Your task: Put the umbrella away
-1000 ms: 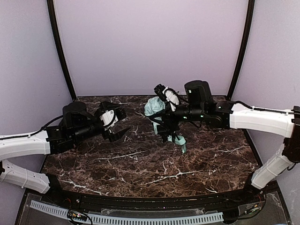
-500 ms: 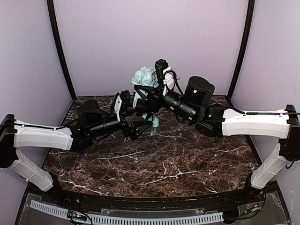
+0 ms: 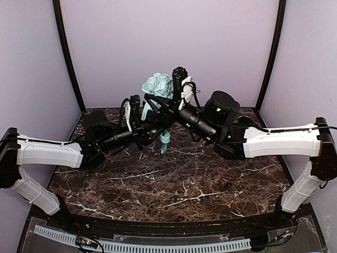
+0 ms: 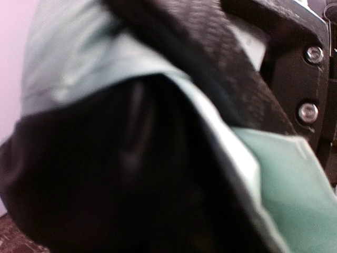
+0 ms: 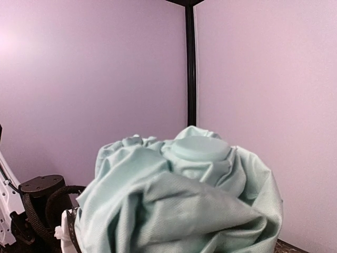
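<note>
Since the earlier frame both arms have swung in toward the back middle of the surface (image 3: 184, 190). The umbrella (image 3: 158, 84) has risen from low over the marble to well above it. The left claw (image 3: 151, 126), which stood wide apart and clear of everything a moment ago, now sits right against the bundle.

We see the right claw (image 3: 157, 105) clamped on the mint canopy of the umbrella, which hangs in the air touching nothing below. The mint canopy bunches in a crumpled ball above the claw, in front of the lilac back wall (image 3: 168, 47). The small mint handle (image 3: 165, 142) dangles beneath, well above the marble.

From the right wrist the canopy (image 5: 179, 200) fills the lower half of the view. Its round mint cap sits at the top of the folds, and a black corner post (image 5: 190, 63) stands behind it.

From the left wrist the view is almost all fabric (image 4: 284, 174): pale mint on the right and black lining across the middle, blurred by closeness. One black finger with two screws shows at the upper right. We cannot tell whether the left claw has closed on the cloth or only presses against it.
</note>
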Controlling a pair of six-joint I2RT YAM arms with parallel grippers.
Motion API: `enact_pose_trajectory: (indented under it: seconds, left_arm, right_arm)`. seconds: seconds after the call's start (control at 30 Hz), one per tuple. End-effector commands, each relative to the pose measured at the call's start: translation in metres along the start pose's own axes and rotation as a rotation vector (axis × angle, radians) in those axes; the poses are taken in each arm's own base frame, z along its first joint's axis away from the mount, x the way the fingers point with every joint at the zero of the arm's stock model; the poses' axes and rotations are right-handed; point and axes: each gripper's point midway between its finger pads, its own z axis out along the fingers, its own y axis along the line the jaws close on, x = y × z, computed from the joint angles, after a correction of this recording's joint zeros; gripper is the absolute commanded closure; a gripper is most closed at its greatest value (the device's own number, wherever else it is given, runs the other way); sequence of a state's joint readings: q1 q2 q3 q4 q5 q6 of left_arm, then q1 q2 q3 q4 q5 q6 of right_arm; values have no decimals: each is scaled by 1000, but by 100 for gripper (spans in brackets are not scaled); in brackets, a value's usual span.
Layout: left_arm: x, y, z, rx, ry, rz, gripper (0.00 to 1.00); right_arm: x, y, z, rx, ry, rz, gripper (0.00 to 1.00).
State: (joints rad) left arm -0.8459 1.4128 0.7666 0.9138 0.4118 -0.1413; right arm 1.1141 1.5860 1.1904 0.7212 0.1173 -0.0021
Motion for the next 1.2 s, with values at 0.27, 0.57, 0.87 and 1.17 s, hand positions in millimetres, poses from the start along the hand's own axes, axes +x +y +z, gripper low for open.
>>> enact_pose_trajectory:
  seconds: [0.27, 0.57, 0.87, 1.17]
  left_arm:
    - [-39, -17, -20, 21, -143, 101, 100]
    - [-36, -15, -30, -19, -148, 235, 100]
    - [-26, -22, -29, 26, -108, 265, 100]
    - [-17, -24, -26, 50, -77, 242, 100]
  right_arm:
    - [-9, 6, -5, -24, -41, 10, 51]
    - [-20, 10, -18, -76, 80, -77, 1]
    - [-40, 22, -64, -333, 256, -4, 1]
    - [-43, 45, -38, -432, 268, 54, 1]
